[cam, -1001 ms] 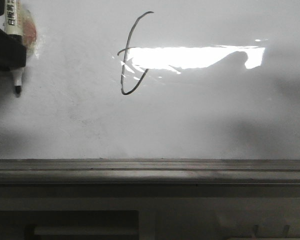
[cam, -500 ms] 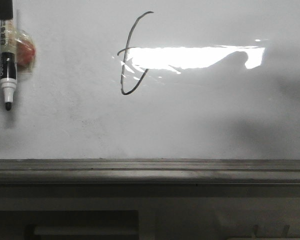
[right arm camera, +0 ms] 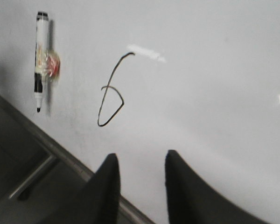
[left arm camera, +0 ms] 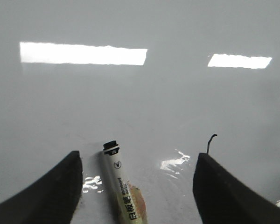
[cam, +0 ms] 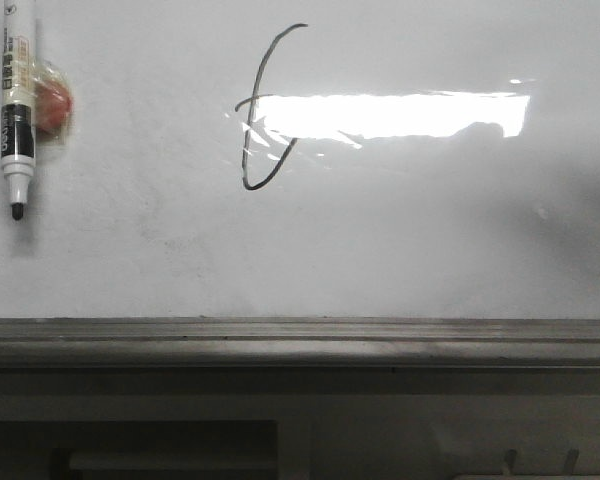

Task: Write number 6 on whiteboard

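Note:
The number 6 (cam: 252, 105) is a thin black stroke on the whiteboard (cam: 400, 230), crossing the bright light reflection. It also shows in the right wrist view (right arm camera: 113, 74), and its top end shows in the left wrist view (left arm camera: 210, 142). The white marker pen (cam: 16, 110) hangs upright on the board at far left, black tip down, over a red-orange patch (cam: 52, 105). My left gripper (left arm camera: 137, 156) is open, and the marker (left arm camera: 121, 182) lies between its fingers without touching them. My right gripper (right arm camera: 142, 155) is open and empty, below the 6. Neither gripper shows in the front view.
A grey metal rail (cam: 300, 340) runs along the board's bottom edge, also in the right wrist view (right arm camera: 60, 149). Below it is a dark ledge with a recessed slot (cam: 170, 450). A grey shadow lies on the board's right part (cam: 540, 230).
My left gripper let go of the marker and drew back out of the front view. The marker turned upright and now stays on the board alone. The shadow on the reflection shrank.

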Controlling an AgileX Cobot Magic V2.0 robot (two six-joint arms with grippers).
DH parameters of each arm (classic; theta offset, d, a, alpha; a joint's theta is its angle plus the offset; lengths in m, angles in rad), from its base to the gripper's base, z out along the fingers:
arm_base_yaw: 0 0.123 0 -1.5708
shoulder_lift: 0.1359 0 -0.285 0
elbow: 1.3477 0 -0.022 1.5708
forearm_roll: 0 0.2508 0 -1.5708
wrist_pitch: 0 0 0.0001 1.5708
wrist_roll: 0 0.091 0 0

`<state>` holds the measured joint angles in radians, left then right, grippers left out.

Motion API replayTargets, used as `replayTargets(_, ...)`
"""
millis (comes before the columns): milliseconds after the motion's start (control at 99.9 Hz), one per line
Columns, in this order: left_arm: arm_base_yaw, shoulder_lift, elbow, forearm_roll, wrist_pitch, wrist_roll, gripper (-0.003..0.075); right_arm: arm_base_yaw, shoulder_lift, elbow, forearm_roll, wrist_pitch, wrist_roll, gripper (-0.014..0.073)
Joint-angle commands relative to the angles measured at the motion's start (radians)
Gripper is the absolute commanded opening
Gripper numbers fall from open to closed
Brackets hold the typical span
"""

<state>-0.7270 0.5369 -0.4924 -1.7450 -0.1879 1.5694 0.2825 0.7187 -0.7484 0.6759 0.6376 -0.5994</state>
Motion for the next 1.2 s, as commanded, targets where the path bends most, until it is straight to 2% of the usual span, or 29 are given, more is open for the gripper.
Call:
replayTargets(0,-0.004,-0.020,-0.025,0.016,0.061,0.058,0.0340,-0.004,-0.080,0.036,0.031,-0.140,-0.027,-0.0009)
replayTargets(30,-0.004,-0.028,-0.023,0.016,0.076,0.072,0.0290,-0.004,-0.123,0.066,0.031,-0.179,-0.034,-0.0074)
replayTargets(110,-0.004,-0.042,-0.006,0.023,0.109,0.098,0.0127,-0.004,-0.225,0.163,0.031,-0.256,-0.043,-0.0065)
replayTargets(160,-0.004,-0.053,0.013,0.040,0.135,0.098,-0.0001,-0.004,-0.291,0.220,0.031,-0.290,-0.055,-0.0065)
replayTargets(180,-0.004,-0.058,0.022,0.051,0.152,0.100,-0.0021,-0.004,-0.319,0.244,0.031,-0.303,-0.060,-0.0065)
replayTargets(360,-0.004,-0.138,0.135,0.101,0.279,0.100,-0.0020,-0.004,-0.566,0.435,0.031,-0.350,-0.067,-0.0065)
replayTargets(570,-0.004,-0.333,0.270,0.084,0.261,0.100,-0.0020,-0.004,-0.749,0.541,0.055,-0.368,-0.067,-0.0065)
replayTargets(710,-0.004,-0.423,0.285,0.021,0.201,0.100,-0.0020,-0.004,-0.737,0.547,0.057,-0.383,-0.067,-0.0065)
replayTargets(880,-0.004,-0.436,0.283,-0.051,0.174,0.098,-0.0020,-0.004,-0.737,0.547,0.057,-0.390,-0.067,-0.0065)
replayTargets(1191,-0.004,-0.436,0.283,-0.054,0.174,0.098,-0.0020,-0.004,-0.737,0.547,0.057,-0.392,-0.067,-0.0065)
